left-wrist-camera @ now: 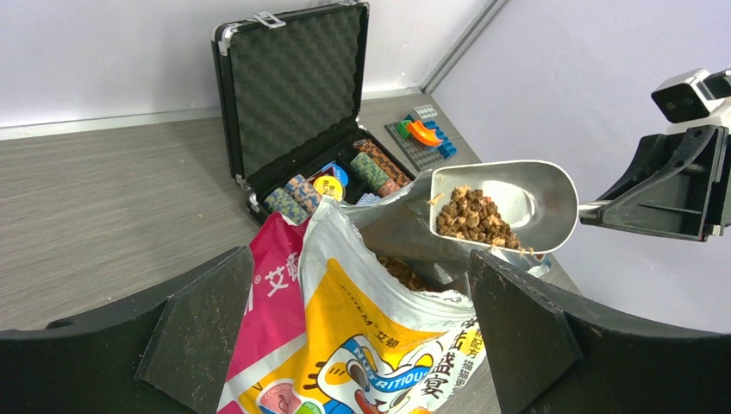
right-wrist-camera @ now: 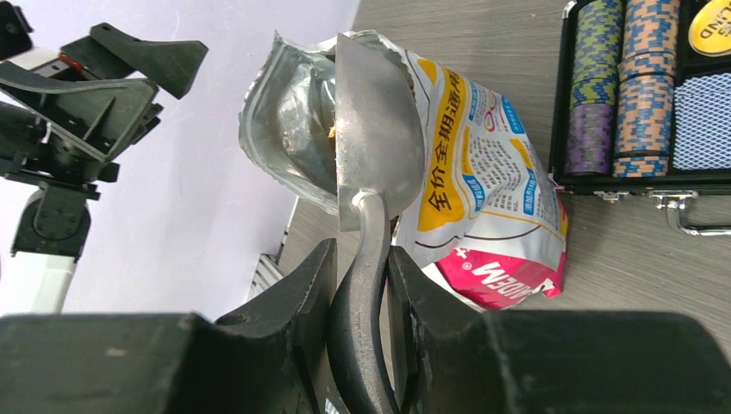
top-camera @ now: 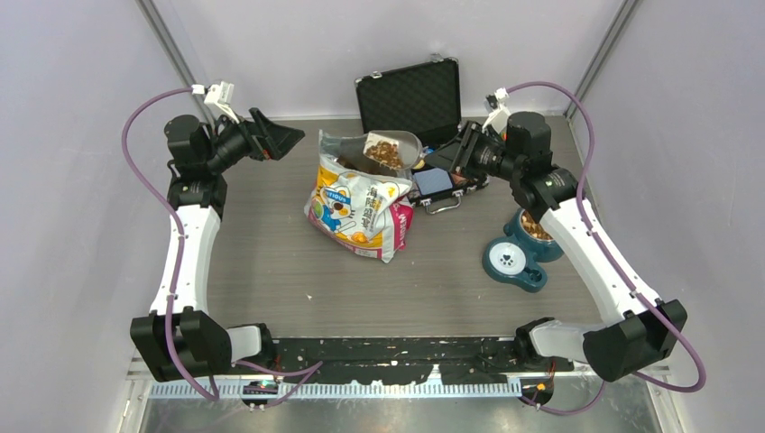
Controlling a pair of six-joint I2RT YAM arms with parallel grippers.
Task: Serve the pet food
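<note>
1. The pet food sits in a small heap in the shiny scoop. The scoop is up in the air, just over the open top of the bag. More brown bits show down inside the bag.
2. Some bits lie close to the scoop's open lip. The scoop has to be held flat, lip a little up, or they will roll off.
3. The right gripper has its jaws clamped on the scoop's handle. That hold needs to be tight so the handle cannot twist.
4. The blue bowl stands on the surface, well to the right of the bag and close to the right arm. The best way is a slow swing over to it, tipping the scoop only above the bowl.
5. The black case of chips lies open near that path, so no shaking.
6. The left gripper hangs left of the bag, jaws apart, holding nothing.
</note>
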